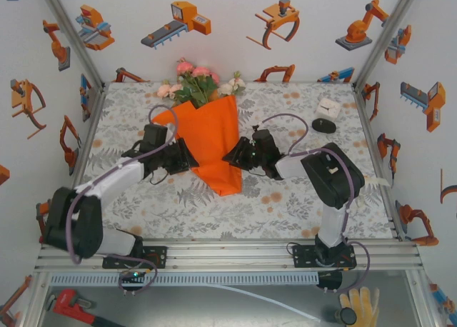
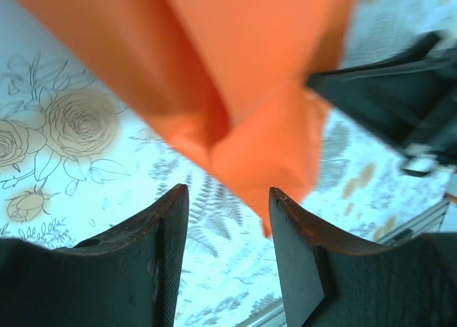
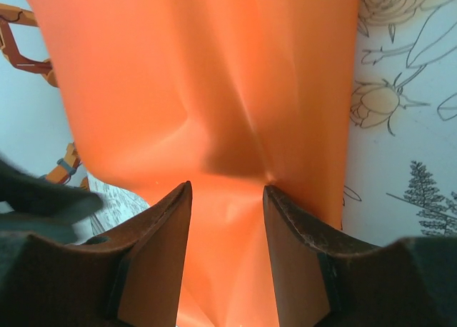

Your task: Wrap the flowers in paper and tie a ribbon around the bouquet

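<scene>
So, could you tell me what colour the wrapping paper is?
The paper is bright orange, clearest from the top view.

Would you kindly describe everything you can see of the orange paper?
The paper is plain matte orange, folded into a creased cone lying on the floral cloth, tip toward the arms. The flowers spill from its wide far end. The right fingers straddle it; the left fingers stand open near its tip.

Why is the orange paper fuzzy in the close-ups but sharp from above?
Top view: evenly lit, the matte orange paper sheet looks crisp. Left wrist view: it sits too close, smeared, while the grey floral tablecloth is clearer. Right wrist view: soft again, with a shadowed crease.
</scene>
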